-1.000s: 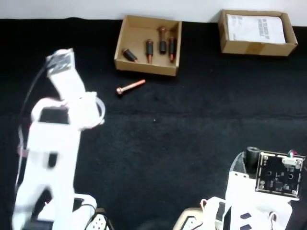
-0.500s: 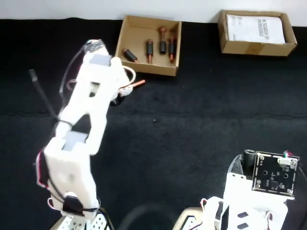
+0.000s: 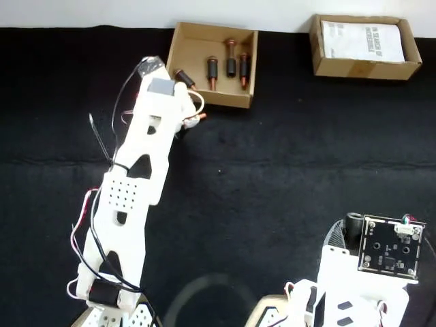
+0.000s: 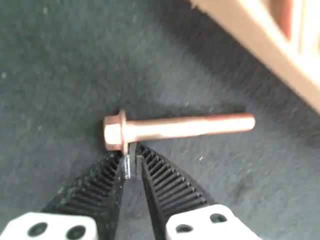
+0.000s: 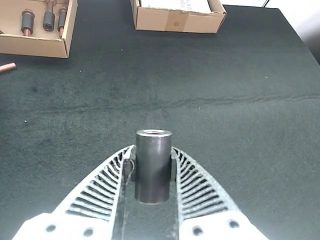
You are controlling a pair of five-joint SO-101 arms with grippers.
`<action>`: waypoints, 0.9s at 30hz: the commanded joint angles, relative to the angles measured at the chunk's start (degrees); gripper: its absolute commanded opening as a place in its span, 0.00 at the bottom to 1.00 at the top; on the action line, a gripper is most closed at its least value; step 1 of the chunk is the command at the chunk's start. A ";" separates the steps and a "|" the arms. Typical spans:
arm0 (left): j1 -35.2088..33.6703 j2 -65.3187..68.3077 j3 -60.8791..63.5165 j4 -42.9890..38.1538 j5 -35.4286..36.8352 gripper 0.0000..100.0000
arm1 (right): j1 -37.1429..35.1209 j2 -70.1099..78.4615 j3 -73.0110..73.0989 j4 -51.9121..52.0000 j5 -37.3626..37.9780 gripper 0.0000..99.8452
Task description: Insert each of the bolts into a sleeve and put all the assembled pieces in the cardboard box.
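Observation:
A copper bolt (image 4: 177,127) lies flat on the black cloth just in front of the cardboard box (image 3: 178,61). My left gripper (image 4: 131,167) is right beside the bolt's hexagonal head, shut, with nothing between its fingers. In the high view the left arm covers most of the bolt (image 3: 199,117). Several bolt-and-sleeve pieces (image 3: 212,70) lie in the box. My right gripper (image 5: 153,172) stays raised at the near right, shut on a dark sleeve (image 5: 153,165) that stands upright. The sleeve (image 3: 357,222) also peeks out above the right arm.
A second cardboard box (image 3: 402,65) with a printed sheet inside stands at the far right. The box wall (image 4: 260,42) rises close beyond the bolt. Black cloth (image 3: 293,163) stretches between the two arms.
The left arm has swung from the near left out across the cloth to the loose bolt by the box. The right arm has barely moved, with the sleeve still held.

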 commanded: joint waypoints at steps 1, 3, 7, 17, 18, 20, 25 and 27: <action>-3.30 4.53 -7.96 -0.35 1.41 0.01 | 1.80 0.31 0.31 0.48 0.35 0.01; -5.41 7.08 -12.35 -0.62 2.81 0.01 | 2.86 0.31 1.80 0.48 0.35 0.01; -8.84 12.97 -19.03 -8.79 2.99 0.01 | 3.65 0.22 3.74 0.48 0.35 0.01; -9.89 11.03 -31.43 -7.03 2.99 0.01 | 3.65 0.31 4.53 0.40 0.35 0.01; -9.10 8.84 -31.43 -3.69 3.08 0.01 | 3.65 0.31 5.32 0.31 0.35 0.01; -6.81 4.62 -31.43 3.52 3.08 0.01 | 3.65 0.31 7.08 0.31 0.35 0.01; -1.45 -4.18 -31.34 17.05 2.99 0.02 | 3.56 0.22 9.89 -0.31 0.26 0.01; -0.40 -6.29 -31.08 18.11 3.08 0.05 | 3.56 0.31 10.86 -1.45 0.62 0.01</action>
